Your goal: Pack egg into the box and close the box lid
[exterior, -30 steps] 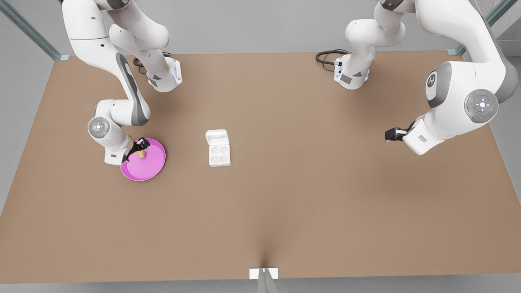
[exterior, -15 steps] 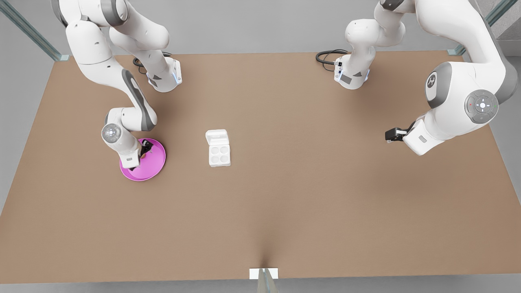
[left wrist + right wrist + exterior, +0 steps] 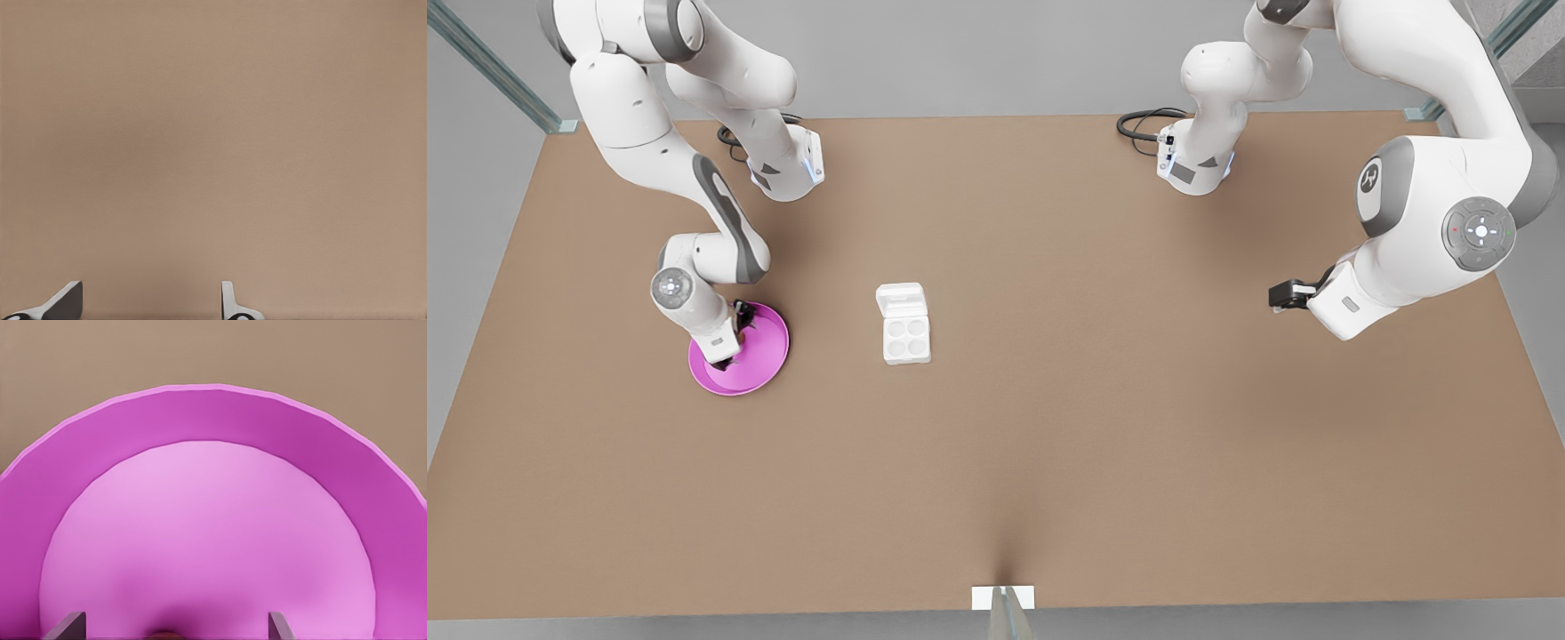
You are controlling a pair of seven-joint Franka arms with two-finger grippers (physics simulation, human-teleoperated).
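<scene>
In the left part of the front view, my right gripper (image 3: 732,339) is down over the pink plate (image 3: 763,356), which lies on the brown table (image 3: 1049,444) at the frame's left-centre. My wrist covers the plate's left side there, so the egg is hidden in that view. From my right wrist camera, the right gripper (image 3: 173,625) has its two fingertips (image 3: 68,624) spread wide over the plate's pale pink floor (image 3: 200,540). A thin tan sliver, the egg (image 3: 165,635), peeks in between them, right at the camera's edge. I cannot tell whether either finger touches it.

Further right, near the middle of the front view, the box (image 3: 907,338) sits on the table well apart from the plate. Its four round cups are bare. The box lid (image 3: 900,298) stands open, tilted up, hinged on the carton's upper edge in the frame.

At the right-centre of the front view, my left gripper (image 3: 1282,294) waits above the table, pointing toward the frame's left, far from the carton. From my left wrist camera, the left gripper (image 3: 147,303) has its fingertips (image 3: 65,300) spread apart over plain brown tabletop, with nothing held.
</scene>
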